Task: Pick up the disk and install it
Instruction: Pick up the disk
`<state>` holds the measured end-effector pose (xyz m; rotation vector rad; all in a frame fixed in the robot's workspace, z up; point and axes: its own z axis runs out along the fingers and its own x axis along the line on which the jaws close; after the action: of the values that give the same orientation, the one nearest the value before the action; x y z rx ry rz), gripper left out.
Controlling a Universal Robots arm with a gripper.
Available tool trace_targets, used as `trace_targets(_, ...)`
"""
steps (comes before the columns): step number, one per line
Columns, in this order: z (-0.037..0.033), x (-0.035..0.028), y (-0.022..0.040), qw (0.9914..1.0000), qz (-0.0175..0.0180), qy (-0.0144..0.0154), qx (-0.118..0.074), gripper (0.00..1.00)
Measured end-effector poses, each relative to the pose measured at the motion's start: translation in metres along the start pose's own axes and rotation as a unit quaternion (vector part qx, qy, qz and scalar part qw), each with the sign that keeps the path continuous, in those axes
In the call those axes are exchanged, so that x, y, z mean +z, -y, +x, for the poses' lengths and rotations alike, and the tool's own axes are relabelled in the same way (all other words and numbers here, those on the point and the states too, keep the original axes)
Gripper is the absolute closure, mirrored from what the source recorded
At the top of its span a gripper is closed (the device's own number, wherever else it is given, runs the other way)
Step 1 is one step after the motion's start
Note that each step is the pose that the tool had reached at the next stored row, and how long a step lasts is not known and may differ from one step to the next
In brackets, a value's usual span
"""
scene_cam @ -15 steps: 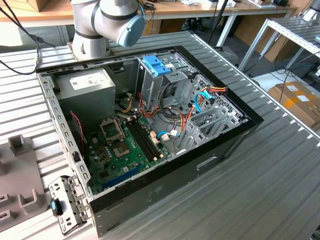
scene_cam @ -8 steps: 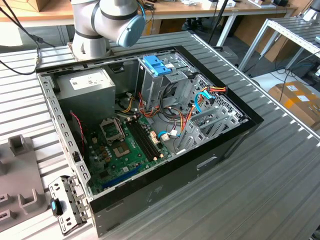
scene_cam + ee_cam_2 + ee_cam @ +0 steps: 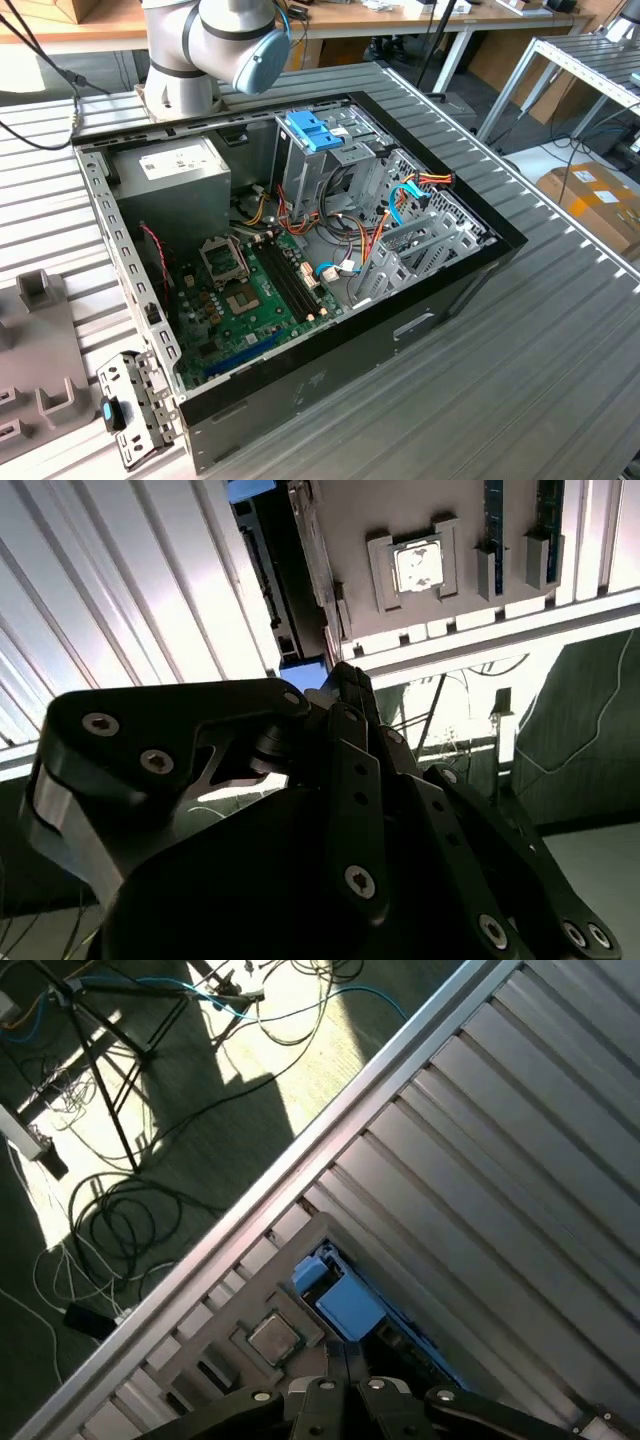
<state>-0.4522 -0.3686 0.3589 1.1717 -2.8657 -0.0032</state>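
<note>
Light-blue-framed disk point(image 3: 345, 1305) lying in grey fixture point(image 3: 240, 1295), tool point(image 3: 347, 1350) pressed together, tips just beside it.

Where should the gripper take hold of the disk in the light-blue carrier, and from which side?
Probably pinch the disk across its two flat faces at the upper edge, coming straight down from above. It appears to stand on edge in the grey holder, leaving that narrow edge exposed.

Ribbed metal table point(image 3: 560, 330), wooden bench point(image 3: 400, 18) behind, sunlit floor point(image 3: 330, 1050).
</note>
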Motion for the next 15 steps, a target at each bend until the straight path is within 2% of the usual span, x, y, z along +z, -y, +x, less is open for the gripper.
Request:
trace_targets(2, 0.0000, 0.0002, 0.0000, 0.99981, 0.0008, -0.0004, -0.019, 0.89)
trace_targets(4, 0.0000, 0.0004, 0.0000, 0.99837, 0.0024, -0.0011, -0.057, 0.89)
trace_targets(6, 0.0000, 0.0006, 0.0000, 0.99688, 0.0034, -0.0015, -0.079, 0.89)
trace_targets(7, -0.0001, 0.0007, 0.0000, 0.99553, 0.0046, -0.0012, -0.094, 0.89)
trace_targets(9, -0.0001, 0.0008, 0.0000, 0.99182, 0.0072, -0.0006, -0.127, 0.89)
trace_targets(11, 0.0000, 0.0007, 0.0000, 0.98918, 0.0085, -0.0004, -0.146, 0.89)
trace_targets(13, 0.0000, 0.0008, 0.0000, 0.98492, 0.0104, -0.0001, -0.173, 0.89)
trace_targets(14, 0.0000, 0.0008, 0.0000, 0.98339, 0.0110, 0.0000, -0.181, 0.89)
trace_targets(15, 0.0000, 0.0008, 0.0000, 0.98093, 0.0120, 0.0002, -0.194, 0.89)
